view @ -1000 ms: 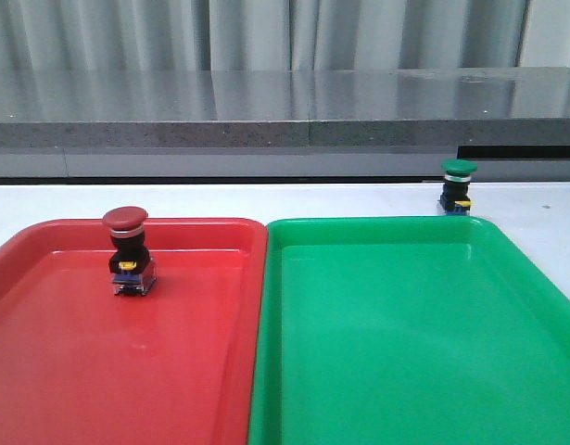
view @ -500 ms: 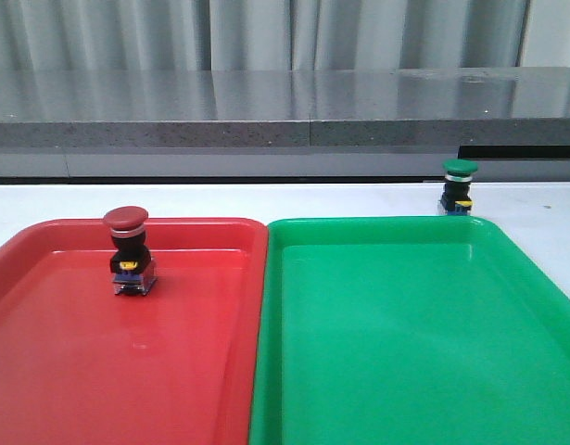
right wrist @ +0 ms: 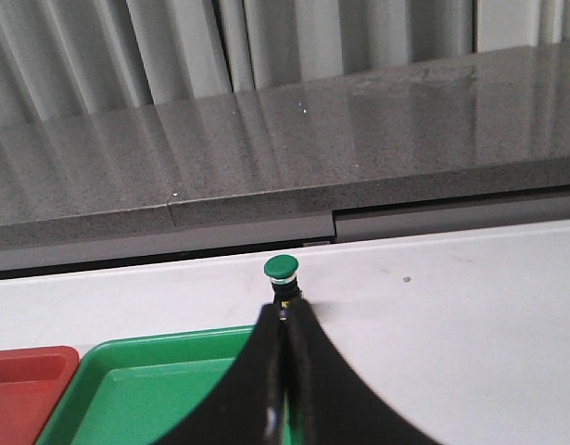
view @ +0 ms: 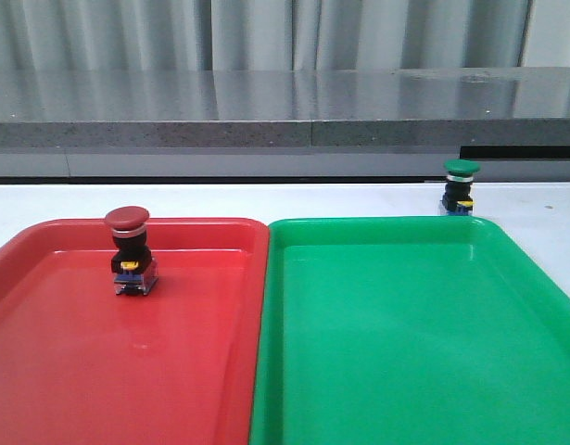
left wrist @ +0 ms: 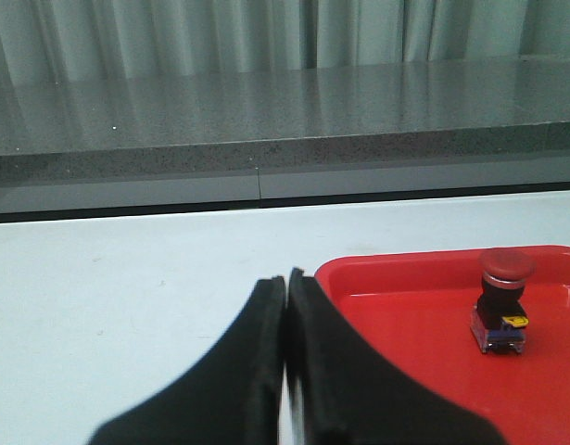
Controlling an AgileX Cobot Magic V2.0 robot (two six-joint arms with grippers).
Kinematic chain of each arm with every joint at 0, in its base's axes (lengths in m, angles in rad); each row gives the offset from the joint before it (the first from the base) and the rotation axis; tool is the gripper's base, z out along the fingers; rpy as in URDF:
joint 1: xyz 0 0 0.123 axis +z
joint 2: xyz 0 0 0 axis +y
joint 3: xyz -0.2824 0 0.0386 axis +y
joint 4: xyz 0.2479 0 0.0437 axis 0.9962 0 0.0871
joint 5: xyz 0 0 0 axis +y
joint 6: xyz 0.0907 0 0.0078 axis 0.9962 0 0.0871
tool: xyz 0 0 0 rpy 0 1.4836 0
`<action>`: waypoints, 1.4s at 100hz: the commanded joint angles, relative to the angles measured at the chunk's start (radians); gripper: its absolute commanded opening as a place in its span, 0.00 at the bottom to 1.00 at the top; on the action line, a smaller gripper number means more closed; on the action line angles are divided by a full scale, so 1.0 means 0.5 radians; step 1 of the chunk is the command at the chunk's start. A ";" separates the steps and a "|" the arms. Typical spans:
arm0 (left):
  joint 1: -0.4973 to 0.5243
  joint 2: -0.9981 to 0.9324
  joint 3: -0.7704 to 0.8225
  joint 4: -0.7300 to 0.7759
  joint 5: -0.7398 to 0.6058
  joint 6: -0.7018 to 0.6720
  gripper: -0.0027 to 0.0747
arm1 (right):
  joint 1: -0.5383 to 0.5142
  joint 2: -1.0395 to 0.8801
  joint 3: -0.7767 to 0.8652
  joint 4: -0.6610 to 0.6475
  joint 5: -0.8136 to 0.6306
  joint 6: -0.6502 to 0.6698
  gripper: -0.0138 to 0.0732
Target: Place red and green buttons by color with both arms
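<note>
The red button [view: 129, 248] stands upright inside the red tray [view: 44, 371], near its far left part; it also shows in the left wrist view as the red button [left wrist: 502, 298]. The green button [view: 459, 185] stands on the white table just beyond the green tray [view: 405, 352], at its far right corner. In the right wrist view the green button [right wrist: 283, 274] sits straight ahead of my right gripper [right wrist: 285, 311], which is shut and empty. My left gripper [left wrist: 285, 278] is shut and empty, held back from the red tray's [left wrist: 405, 306] corner. Neither gripper appears in the front view.
A grey stone ledge [view: 285, 130] with curtains behind it runs along the back of the white table [view: 62, 199]. The two trays lie side by side, touching, and fill the near half of the table.
</note>
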 commanded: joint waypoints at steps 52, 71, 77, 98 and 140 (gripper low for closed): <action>0.002 -0.064 0.051 0.002 -0.174 -0.012 0.01 | -0.009 1.828 -1.200 -0.215 -0.494 0.004 0.09; 0.002 -0.064 0.051 0.002 -0.174 -0.012 0.01 | -0.009 2.179 -1.392 -0.287 -0.495 0.004 0.20; 0.002 -0.064 0.051 0.002 -0.174 -0.012 0.01 | -0.009 2.235 -1.413 -0.295 -0.510 0.004 0.35; 0.002 -0.064 0.051 0.002 -0.174 -0.012 0.01 | -0.003 2.416 -1.425 -0.300 -0.620 0.002 0.92; 0.002 -0.064 0.051 0.002 -0.174 -0.012 0.01 | 0.123 2.839 -1.707 -0.370 -0.568 0.002 0.87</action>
